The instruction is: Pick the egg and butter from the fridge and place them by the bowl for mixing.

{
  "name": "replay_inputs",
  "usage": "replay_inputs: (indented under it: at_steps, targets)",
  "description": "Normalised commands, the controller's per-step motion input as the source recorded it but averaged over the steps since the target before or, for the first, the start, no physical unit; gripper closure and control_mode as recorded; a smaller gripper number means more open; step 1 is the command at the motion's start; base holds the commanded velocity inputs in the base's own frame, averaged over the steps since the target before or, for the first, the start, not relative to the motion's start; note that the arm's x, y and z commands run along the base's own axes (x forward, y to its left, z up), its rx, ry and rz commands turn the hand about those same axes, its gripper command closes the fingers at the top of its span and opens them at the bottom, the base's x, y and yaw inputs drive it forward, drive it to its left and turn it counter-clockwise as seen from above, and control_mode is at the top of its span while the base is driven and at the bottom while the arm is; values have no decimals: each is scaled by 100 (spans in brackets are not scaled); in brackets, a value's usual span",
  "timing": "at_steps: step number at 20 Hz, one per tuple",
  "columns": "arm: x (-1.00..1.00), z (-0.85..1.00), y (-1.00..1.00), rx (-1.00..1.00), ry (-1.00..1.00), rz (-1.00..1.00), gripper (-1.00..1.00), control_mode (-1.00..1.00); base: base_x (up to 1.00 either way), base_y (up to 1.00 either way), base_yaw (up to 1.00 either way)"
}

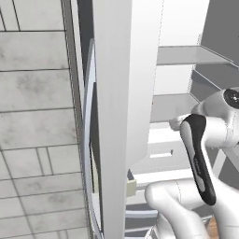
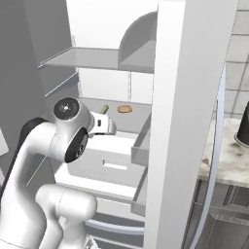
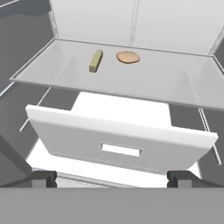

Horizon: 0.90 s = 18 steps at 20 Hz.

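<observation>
1. We see the fridge point(image 3: 175, 26) standing open, with a pale drawer point(image 3: 120, 140) pulled out below its grey shelf point(image 3: 175, 85).
2. On that shelf lies the butter point(image 3: 96, 60), a yellowish stick, with the egg point(image 3: 128, 57) just beside it to the right, apart.
3. Our gripper point(image 3: 112, 178) hangs before the drawer, fingers spread wide and empty, well short of both.
4. In the right base view, a dark, upright thing is cut off on the counter point(image 2: 226, 163).
</observation>
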Motion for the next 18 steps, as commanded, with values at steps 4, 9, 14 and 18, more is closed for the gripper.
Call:
replay_inputs:
  at_steps: [4,9,14,18]
  targets:
    - [40,56,42,0,2,0,-100,-100,0,0,0]
    - [38,14,41,0,1,0,-100,-100,0,0,0]
    - [2,0,8,0,-1,0,-100,-100,0,0,0]
    - [9,-13,0,0,-1,0,-100,-100,0,0,0]
